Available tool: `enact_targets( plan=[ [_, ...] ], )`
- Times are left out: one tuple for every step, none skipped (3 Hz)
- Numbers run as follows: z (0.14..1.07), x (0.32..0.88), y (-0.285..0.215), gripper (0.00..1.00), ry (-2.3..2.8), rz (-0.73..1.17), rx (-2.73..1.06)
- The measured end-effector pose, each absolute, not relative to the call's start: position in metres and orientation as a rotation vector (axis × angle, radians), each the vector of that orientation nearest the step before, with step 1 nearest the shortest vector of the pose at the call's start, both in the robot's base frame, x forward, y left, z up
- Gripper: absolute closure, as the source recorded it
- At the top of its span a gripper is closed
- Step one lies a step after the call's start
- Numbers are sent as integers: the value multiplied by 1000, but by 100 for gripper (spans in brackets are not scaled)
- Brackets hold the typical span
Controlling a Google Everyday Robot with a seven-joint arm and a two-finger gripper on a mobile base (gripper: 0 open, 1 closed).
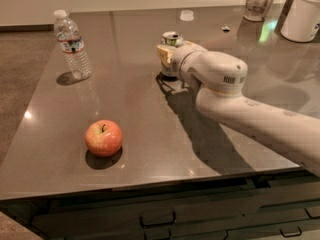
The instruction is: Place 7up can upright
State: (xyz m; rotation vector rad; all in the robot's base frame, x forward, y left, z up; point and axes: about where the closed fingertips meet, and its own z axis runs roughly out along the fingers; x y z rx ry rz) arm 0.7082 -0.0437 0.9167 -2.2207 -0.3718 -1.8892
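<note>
The 7up can (172, 40) stands upright near the middle of the dark table (140, 114); only its silver top and a bit of green label show above the gripper. My gripper (169, 59) is around the can, low over the table, with the white arm reaching in from the lower right. The lower part of the can shows below the gripper.
A clear plastic water bottle (71, 45) stands at the back left. A red apple (103, 138) lies at the front left. A white lid (186, 15), a jar (259, 1) and a white container (303, 15) are at the back right.
</note>
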Motion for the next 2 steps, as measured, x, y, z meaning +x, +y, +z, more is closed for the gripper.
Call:
enact_targets(
  plan=[
    [904, 706, -41, 61, -330, -1907, -2206],
    [896, 704, -39, 38, -297, -1934, -2178]
  ],
)
